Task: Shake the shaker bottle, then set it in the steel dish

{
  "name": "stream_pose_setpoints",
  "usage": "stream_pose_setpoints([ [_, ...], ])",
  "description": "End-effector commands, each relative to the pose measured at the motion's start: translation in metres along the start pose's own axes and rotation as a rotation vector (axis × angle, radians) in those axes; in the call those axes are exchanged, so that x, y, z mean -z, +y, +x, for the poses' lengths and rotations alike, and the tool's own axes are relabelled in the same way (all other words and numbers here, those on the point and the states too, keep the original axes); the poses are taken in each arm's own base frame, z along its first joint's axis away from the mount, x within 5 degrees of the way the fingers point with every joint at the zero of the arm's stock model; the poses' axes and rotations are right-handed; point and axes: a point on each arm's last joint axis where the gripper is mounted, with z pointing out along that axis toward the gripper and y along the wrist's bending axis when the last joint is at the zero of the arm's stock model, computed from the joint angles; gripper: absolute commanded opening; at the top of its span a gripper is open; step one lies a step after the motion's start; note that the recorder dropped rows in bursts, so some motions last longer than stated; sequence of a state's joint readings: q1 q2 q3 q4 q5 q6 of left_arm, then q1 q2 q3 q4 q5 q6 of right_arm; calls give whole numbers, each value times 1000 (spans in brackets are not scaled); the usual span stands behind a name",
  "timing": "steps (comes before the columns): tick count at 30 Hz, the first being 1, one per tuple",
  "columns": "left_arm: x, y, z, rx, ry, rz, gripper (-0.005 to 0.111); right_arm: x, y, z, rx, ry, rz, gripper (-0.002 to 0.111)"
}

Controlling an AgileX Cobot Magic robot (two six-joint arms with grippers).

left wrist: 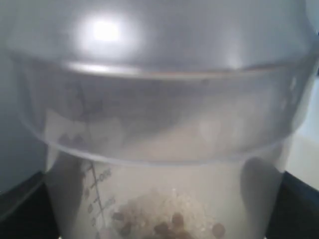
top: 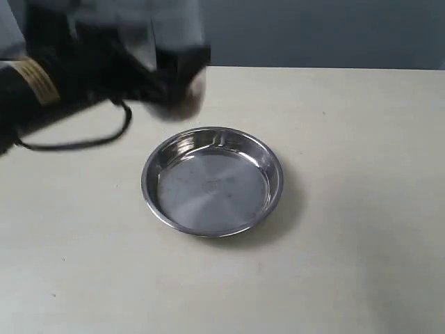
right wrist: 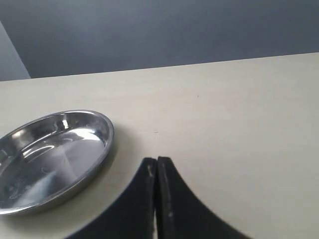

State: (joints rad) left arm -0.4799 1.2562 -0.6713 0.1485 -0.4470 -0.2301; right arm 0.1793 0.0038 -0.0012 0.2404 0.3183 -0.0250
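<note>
The steel dish (top: 149, 198) sits on the table near the middle, round and shiny, with nothing in it. My left gripper (top: 179, 71) is held above the table behind the dish's far left, smeared by motion blur. It is shut on the shaker bottle (top: 175, 29), also blurred. In the left wrist view the frosted shaker bottle (left wrist: 164, 149) fills the picture, with brown granules (left wrist: 172, 224) low inside and dark fingers (left wrist: 22, 211) on both sides. My right gripper (right wrist: 157, 162) is shut on nothing, over the bare table beside the steel dish (right wrist: 105, 147).
A black cable (top: 83, 142) hangs in a loop from the left arm over the table's left part. The cream table (top: 348, 209) ends at a far edge against a grey-blue wall (top: 313, 31). My right gripper is out of the exterior view.
</note>
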Motion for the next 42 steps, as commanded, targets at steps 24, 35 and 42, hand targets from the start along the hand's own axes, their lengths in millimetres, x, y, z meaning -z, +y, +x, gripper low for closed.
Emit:
stream_pose_setpoints([
  [24, 4, -15, -14, -33, -175, 162, 0, 0, 0, -1, 6, -12, 0, -1],
  [35, 8, -20, -6, -15, -143, 217, 0, 0, 0, -1, 6, -12, 0, -1],
  [42, 2, -6, 43, 27, 189, 85, 0, 0, 0, -1, 3, -12, -1, -1],
])
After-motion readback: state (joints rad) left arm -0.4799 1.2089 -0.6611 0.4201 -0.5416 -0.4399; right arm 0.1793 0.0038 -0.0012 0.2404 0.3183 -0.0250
